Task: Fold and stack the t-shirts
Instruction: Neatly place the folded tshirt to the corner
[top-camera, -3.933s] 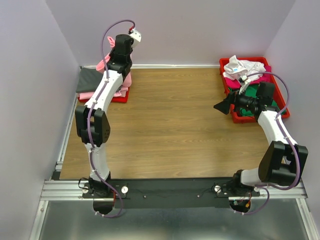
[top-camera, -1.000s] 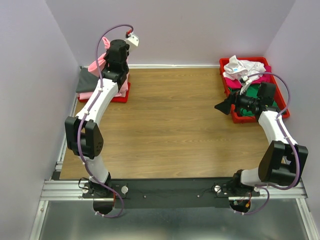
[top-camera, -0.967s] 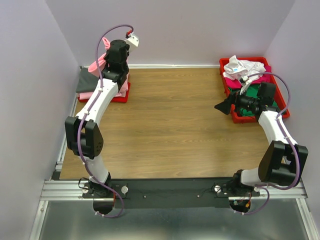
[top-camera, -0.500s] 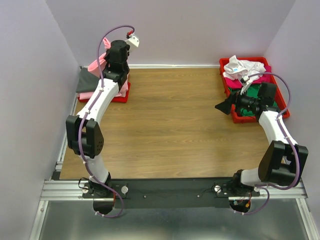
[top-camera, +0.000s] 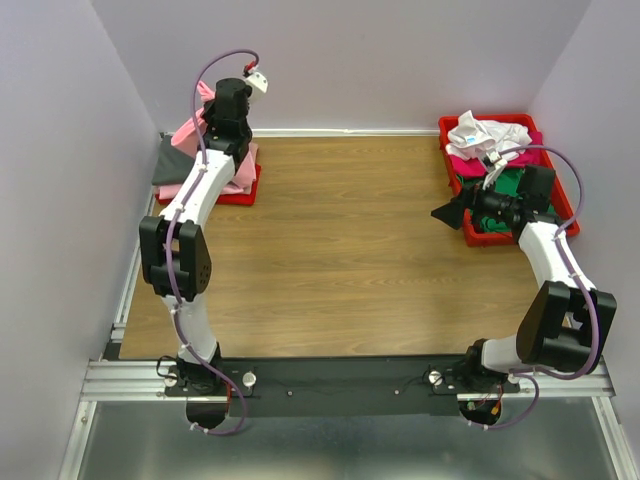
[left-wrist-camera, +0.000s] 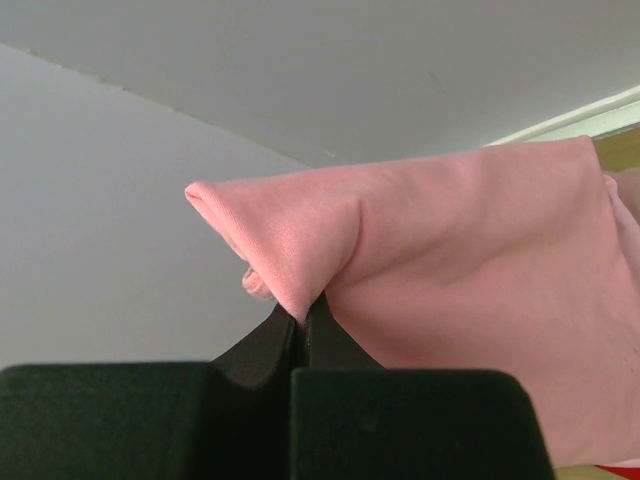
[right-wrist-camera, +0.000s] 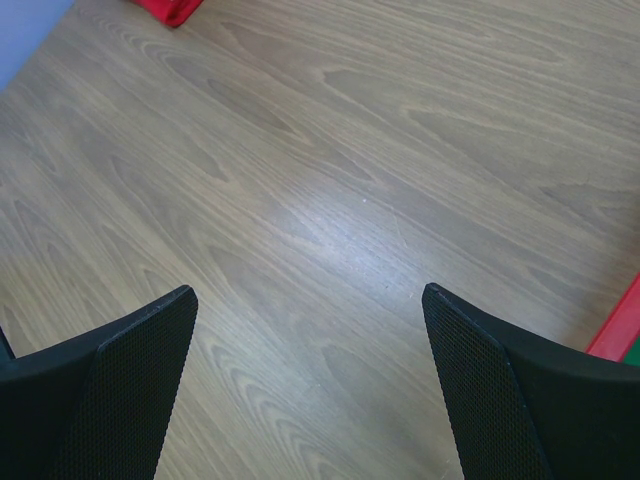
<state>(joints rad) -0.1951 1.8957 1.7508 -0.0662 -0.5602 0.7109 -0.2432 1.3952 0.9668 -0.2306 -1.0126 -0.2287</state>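
Jaws wide apart over wood table (right-wrist-camera: 330, 200); red tray (right-wrist-camera: 615, 325) at right.

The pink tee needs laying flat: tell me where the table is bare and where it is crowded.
Bare: the middle of the wooden table, from the left red tray across to the right red tray, and forward to the near edge. Crowded: both trays, heaped with tees, and beside the right tray, where open right fingers hover.

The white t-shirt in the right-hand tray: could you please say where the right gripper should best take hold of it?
Probably a raised fold of the white t-shirt, from straight above: it lies crumpled on top, and the walls of the red tray hinder a sideways approach.
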